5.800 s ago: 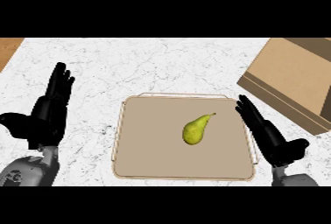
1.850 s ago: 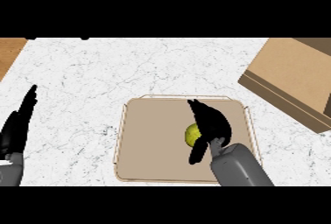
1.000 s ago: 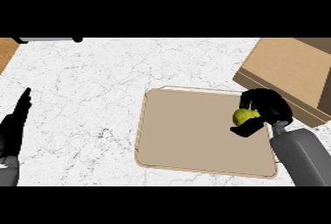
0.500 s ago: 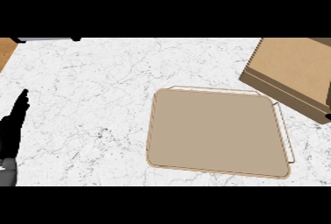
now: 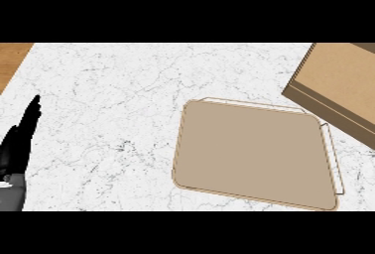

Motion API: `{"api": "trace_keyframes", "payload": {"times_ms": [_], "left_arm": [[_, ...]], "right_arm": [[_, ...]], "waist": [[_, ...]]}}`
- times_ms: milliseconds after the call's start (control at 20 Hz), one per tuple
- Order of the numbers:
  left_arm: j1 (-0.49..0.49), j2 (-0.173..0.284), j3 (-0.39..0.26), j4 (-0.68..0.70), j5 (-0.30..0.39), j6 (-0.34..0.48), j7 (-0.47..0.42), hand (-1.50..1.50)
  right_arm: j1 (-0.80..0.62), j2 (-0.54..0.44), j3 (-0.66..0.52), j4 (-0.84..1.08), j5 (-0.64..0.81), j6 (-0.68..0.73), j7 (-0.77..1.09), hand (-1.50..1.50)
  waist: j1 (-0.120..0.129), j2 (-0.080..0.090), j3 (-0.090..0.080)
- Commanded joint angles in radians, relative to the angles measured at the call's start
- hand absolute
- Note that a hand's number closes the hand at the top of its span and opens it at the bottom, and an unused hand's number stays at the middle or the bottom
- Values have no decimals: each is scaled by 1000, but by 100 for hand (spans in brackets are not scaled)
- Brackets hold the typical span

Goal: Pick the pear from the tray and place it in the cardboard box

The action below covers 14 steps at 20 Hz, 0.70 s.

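Left hand (image 5: 18,149) resting at left edge, fingers straight, pointing up, holding nothing. Tray (image 5: 253,149) lying well right of fingertips, bare. Box (image 5: 341,84) sitting beyond tray, upper right. Pear, right hand showing nowhere.

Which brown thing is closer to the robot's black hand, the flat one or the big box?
The flat tray in the middle of the counter is closer to the left hand at the view's left edge. The cardboard box sits farther off, at the upper right.

White veined marble counter (image 5: 124,89), smooth; matt tan tray (image 5: 253,151) at centre right; plain brown cardboard box (image 5: 338,84) upper right; wood strip (image 5: 11,57) upper left.
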Motion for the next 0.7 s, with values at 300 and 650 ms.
{"api": "trace_keyframes", "payload": {"times_ms": [300, 650], "left_arm": [[-35, -12, -40, 7, -32, -7, 14, 0], [-57, -12, -36, 47, -22, -29, -3, 0]], "right_arm": [[-226, -95, 1, 284, -43, 229, -172, 150], [-423, 21, 61, 386, -14, 234, -36, 150]], "waist": [[57, -1, -6], [62, 1, -8]]}}
